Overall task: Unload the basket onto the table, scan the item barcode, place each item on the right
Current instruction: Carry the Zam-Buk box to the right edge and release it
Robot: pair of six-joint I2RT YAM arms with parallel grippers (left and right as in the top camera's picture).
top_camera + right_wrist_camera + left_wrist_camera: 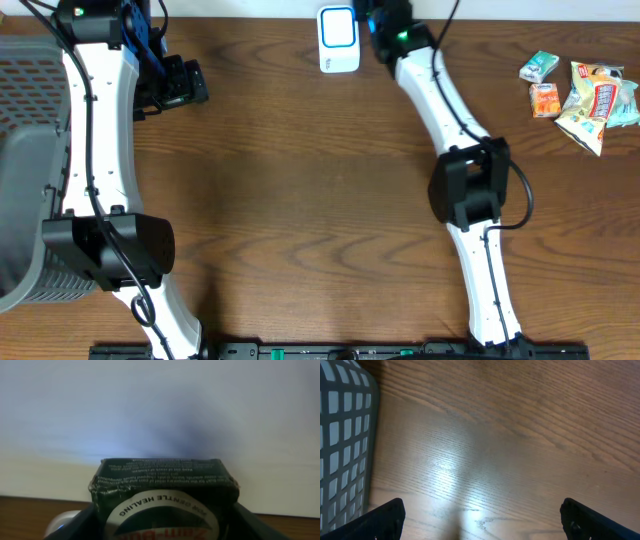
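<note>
The right gripper (162, 527) pinched the one dark green box (162, 482), holding it up just beside the single white scanner (338, 38). The scan seemed under way, though whether it had registered was unclear. The left gripper (480, 517) hung spread wide near one grey basket (25, 150). Roughly five packets (580, 95) lay close together.

The black two-finger left gripper (482, 522) is held wide open; the black right gripper (162, 522) is clamped on a dark green printed box (165, 479) between its fingers.
</note>
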